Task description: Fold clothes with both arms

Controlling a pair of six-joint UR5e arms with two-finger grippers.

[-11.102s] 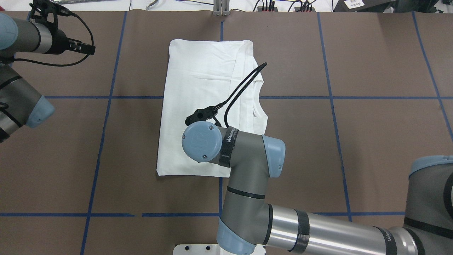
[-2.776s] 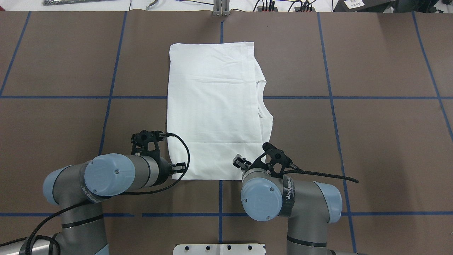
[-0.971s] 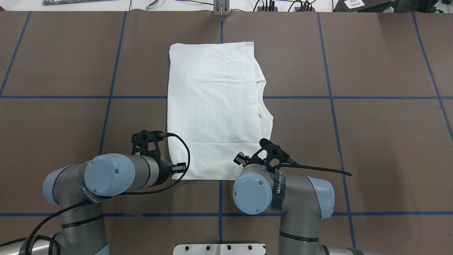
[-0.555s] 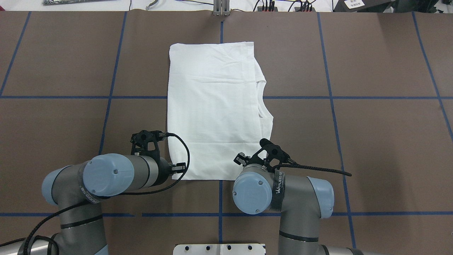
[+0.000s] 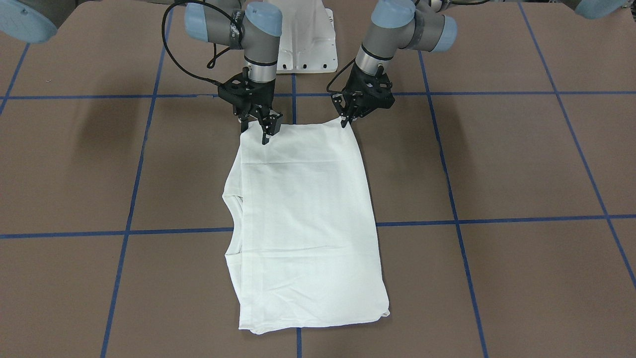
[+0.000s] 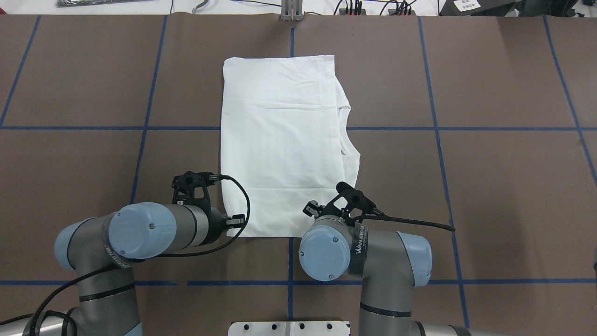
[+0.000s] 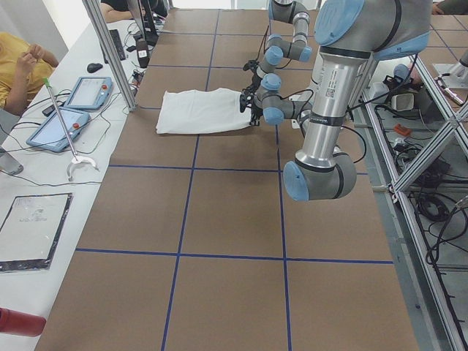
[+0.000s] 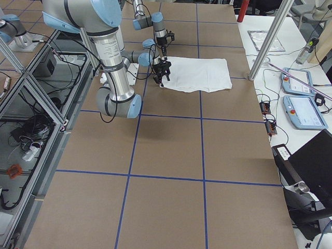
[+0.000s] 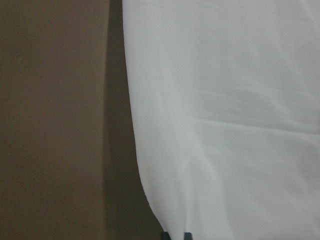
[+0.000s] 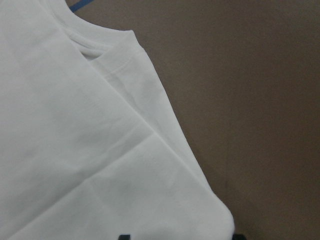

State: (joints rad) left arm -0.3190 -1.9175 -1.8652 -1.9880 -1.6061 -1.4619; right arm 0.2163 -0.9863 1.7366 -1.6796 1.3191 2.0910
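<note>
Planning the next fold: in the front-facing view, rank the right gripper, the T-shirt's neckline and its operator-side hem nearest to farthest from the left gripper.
From the left gripper, at a corner of the T-shirt:
1. right gripper, along the same robot-side edge.
2. neckline, view's left side, midway.
3. operator-side hem, bottom of view.

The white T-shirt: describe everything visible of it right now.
The T-shirt is white, cotton-looking cloth, folded into a long rectangle. It lies flat with slight creases on the brown table. Its neck opening shows on the robot's right edge; no print shows. The left gripper pinches one near corner; the right gripper, jaws open, is over the other.
</note>
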